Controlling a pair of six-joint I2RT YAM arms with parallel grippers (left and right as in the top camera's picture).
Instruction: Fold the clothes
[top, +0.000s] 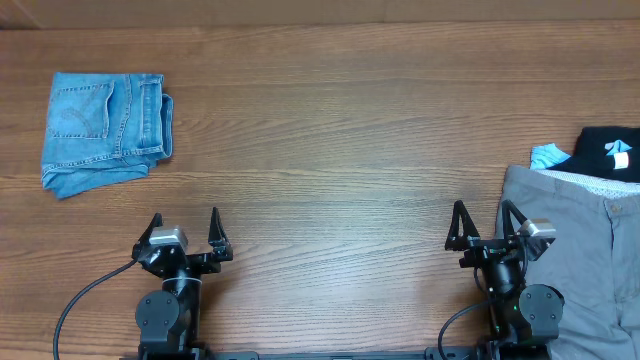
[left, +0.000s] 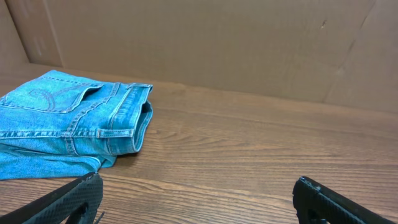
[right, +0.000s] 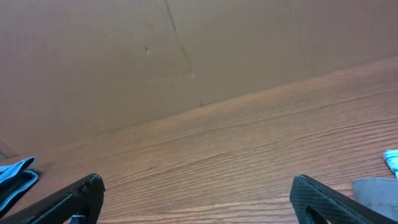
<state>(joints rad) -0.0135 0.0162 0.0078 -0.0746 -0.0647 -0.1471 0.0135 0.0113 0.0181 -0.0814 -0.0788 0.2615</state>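
left end effector (top: 185, 218) and right end effector (top: 484, 214) are both sitting wide open, gripping nothing. jeans (top: 105, 130) are lying folded at the table's (top: 330, 130) far left. grey trousers (top: 575, 260) are lying spread at the right edge, just beside the right end effector, with the black top (top: 608, 152) beyond. trousers are looking soft, limp and fairly light. I'm judging the waistband corners or hems as the best pinch points.
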